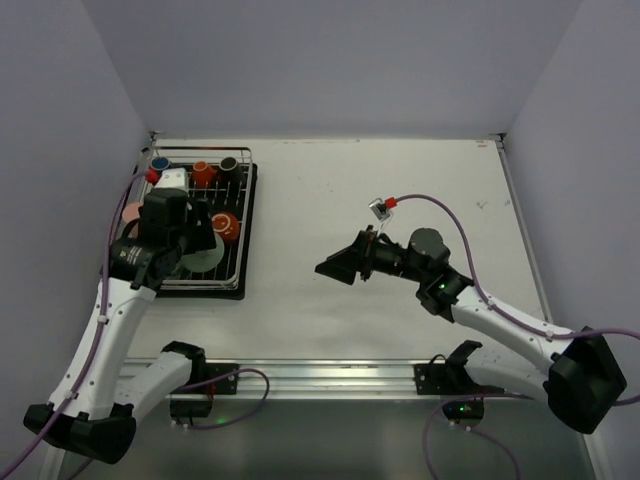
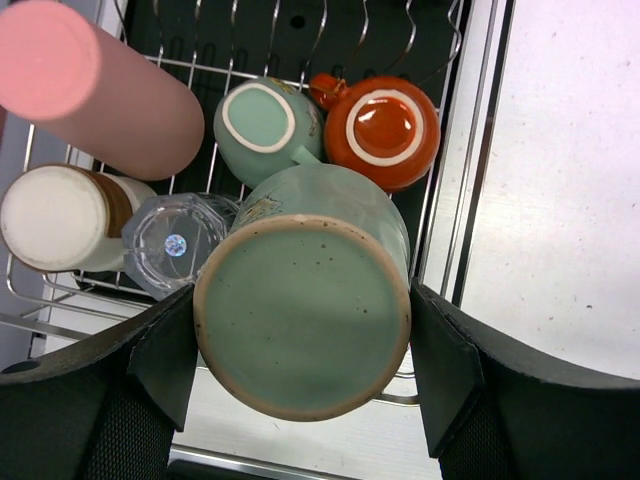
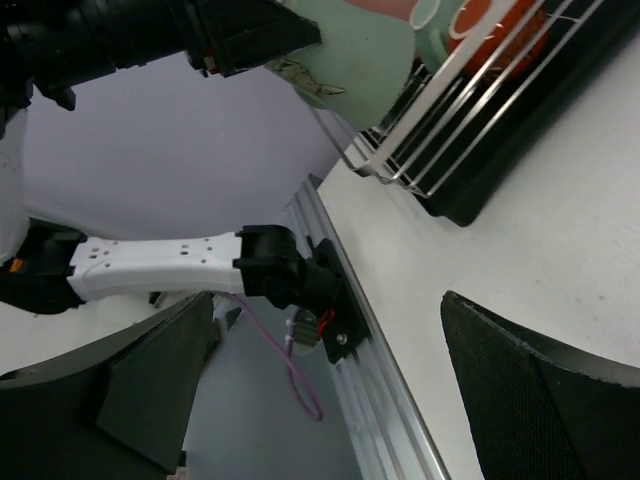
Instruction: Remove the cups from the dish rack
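A: What could go wrong here?

B: The dish rack (image 1: 241,262) sits at the left of the overhead view, crowded with upturned cups. The big teal mug (image 2: 300,300) fills the lower middle of the left wrist view, over the rack's near rim. If it swings low, I'd guess its lip could catch that wire. The salmon tumbler (image 2: 100,90) at upper left looks safe. The clear glass (image 2: 175,245) just beside the mug is the one likely to get knocked.

A: And slipping?

B: Possible, since the wall is round and glazed.

A: The claw?

B: The left gripper (image 2: 302,365) is spread wide and clamped on the mug, with one finger against each side. The right gripper (image 1: 333,268) hangs mid-table in the overhead view, jaws apart and holding nothing.
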You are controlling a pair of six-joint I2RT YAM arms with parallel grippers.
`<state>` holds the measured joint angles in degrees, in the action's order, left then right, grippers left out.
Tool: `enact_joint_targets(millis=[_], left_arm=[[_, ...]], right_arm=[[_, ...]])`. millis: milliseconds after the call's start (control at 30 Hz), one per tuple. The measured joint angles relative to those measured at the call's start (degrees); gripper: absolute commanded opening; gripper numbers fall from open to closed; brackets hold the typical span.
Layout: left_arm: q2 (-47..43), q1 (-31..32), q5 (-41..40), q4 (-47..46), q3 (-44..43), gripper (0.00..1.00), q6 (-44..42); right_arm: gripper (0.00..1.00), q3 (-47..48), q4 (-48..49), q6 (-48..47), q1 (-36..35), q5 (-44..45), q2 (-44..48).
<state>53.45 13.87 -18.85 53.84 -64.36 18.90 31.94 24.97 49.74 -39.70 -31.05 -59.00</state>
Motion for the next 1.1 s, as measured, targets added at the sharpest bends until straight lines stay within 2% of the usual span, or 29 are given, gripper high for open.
enact_joint_targets(millis=[200,400,600,900,1100], left_arm=[[-0.2,0.0,-0.5,0.7,-5.5,0.0,0.0],[-1.0,-0.2,3.1,0.5,-9.2,0.0,0.4],[-2.3,-0.3,14.9,-3.0,-9.3,0.0,3.5],[-4.9,-0.3,35.1,-19.6,-1.8,0.0,10.8],[-6.4,-0.3,44.5,-28.9,4.4,0.0,14.5]], right_arm=[[0.96,2.3,13.1,4.6,-3.1,-1.8,-9.3],[0.96,5.5,19.1,7.5,-5.1,-3.1,-16.1],[0.96,9.6,22.2,8.4,-6.5,-3.0,-19.2],[0.94,8.8,23.9,7.1,-6.8,1.4,-19.0],[0.92,8.8,23.0,4.3,-6.8,3.4,-17.6]])
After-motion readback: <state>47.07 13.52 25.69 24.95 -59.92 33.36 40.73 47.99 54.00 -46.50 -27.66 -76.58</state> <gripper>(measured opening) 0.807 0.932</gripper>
